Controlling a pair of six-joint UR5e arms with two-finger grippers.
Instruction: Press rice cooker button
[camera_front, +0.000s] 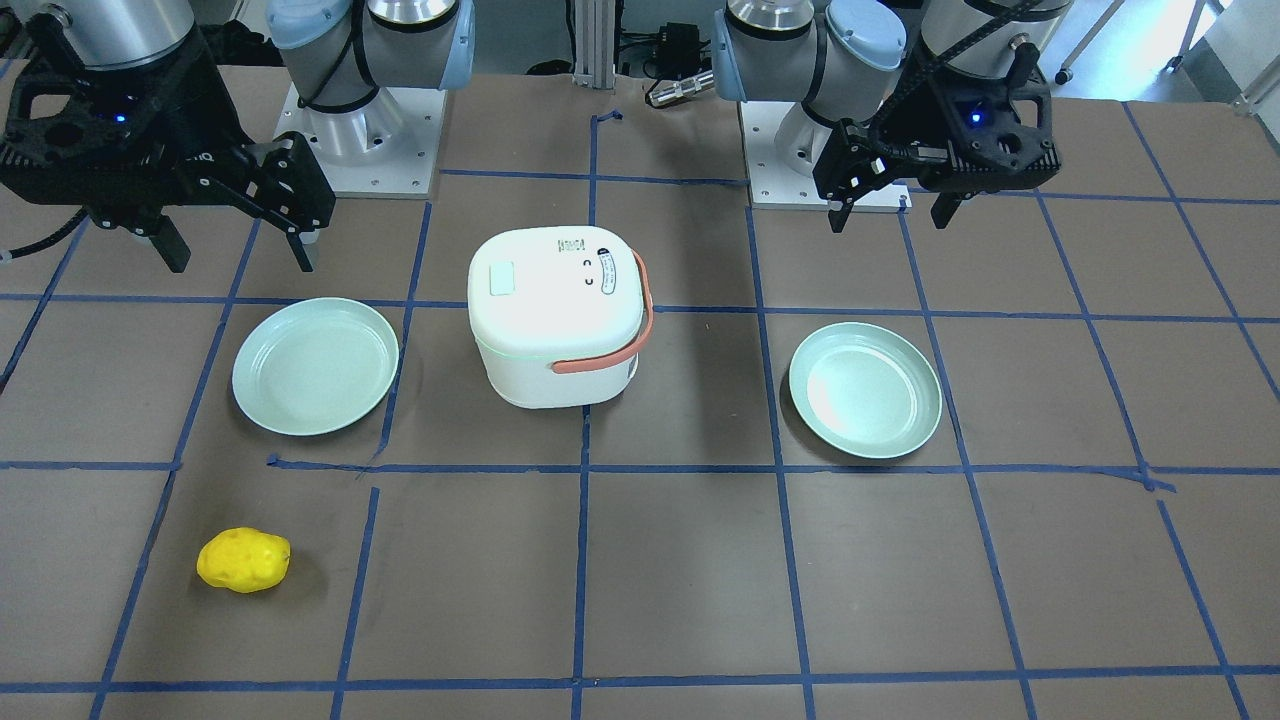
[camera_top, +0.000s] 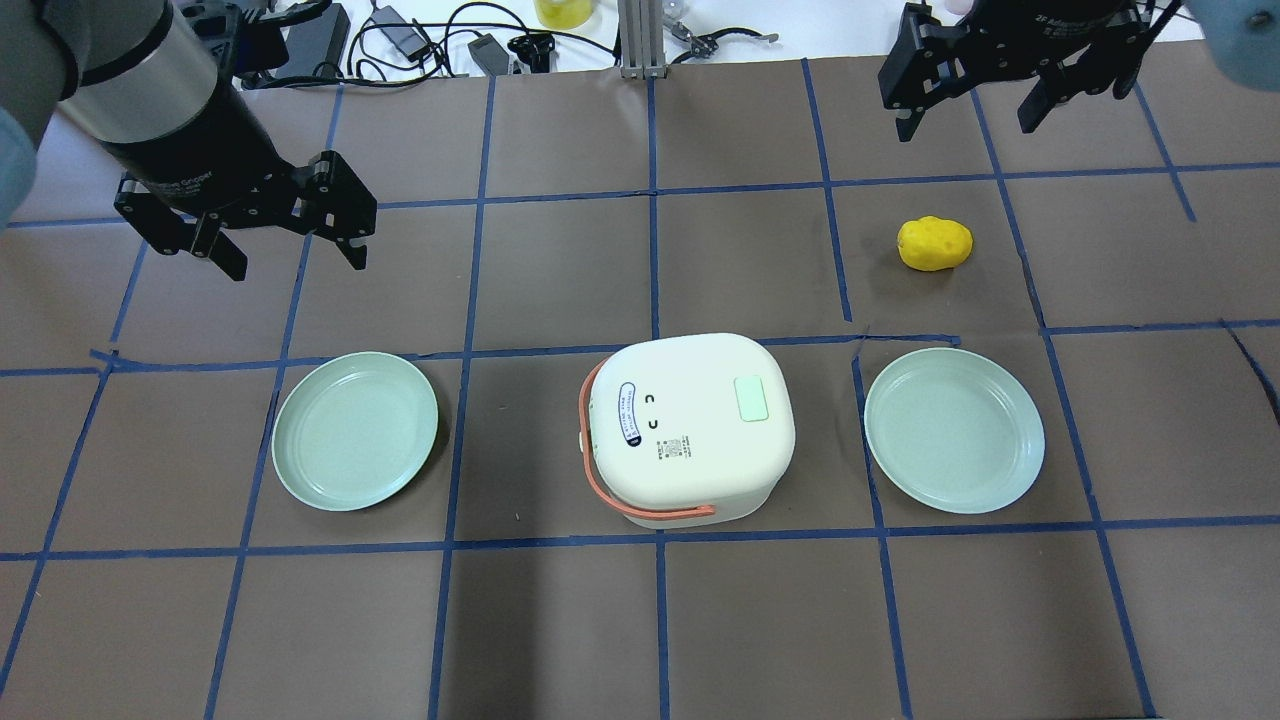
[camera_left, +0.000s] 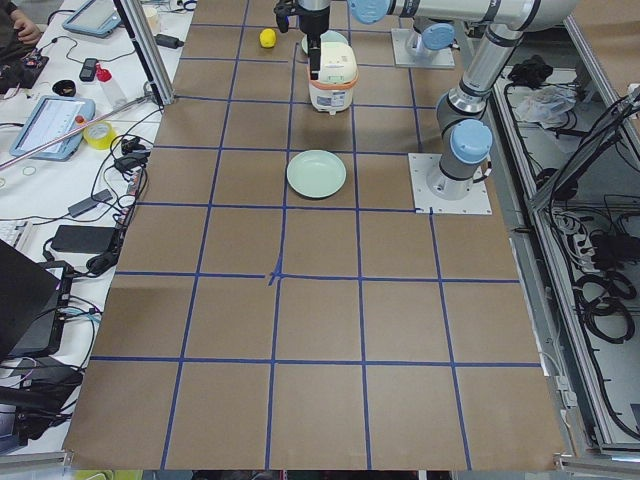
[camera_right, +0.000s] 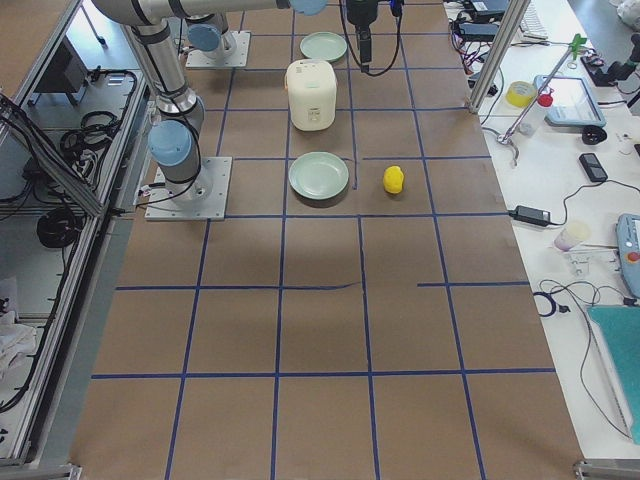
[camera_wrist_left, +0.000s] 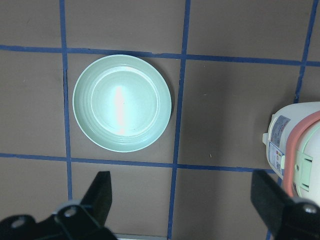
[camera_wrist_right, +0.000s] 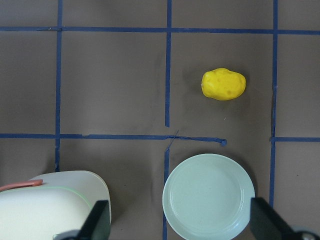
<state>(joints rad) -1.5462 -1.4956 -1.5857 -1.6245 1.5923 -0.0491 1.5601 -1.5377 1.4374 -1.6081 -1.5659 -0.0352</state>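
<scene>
Opening state of the press, as you see it from overhead. The rice cooker (camera_top: 690, 430) stands with its lid down and its orange handle (camera_top: 640, 512) lowered around the body. The pale green pad (camera_top: 752, 399) on the lid is most likely the button. The left gripper (camera_top: 297, 262) hangs raised above the table with its fingers spread and nothing between them. The cooker lies below it and off to its right, well apart, while the left plate (camera_top: 355, 430) lies more nearly beneath it. The right gripper (camera_top: 966, 125) is likewise spread and empty. The cooker is below it and to its left, the right plate (camera_top: 954, 430) is closer under it, and a yellow lumpy object (camera_top: 935, 244) rests near that plate. Neither gripper touches the cooker, so you may judge that none of the task is done. Left to do: pick an arm, bring a fingertip over the pad, descend, and press. The pad sits toward the right gripper's side of the lid.
</scene>
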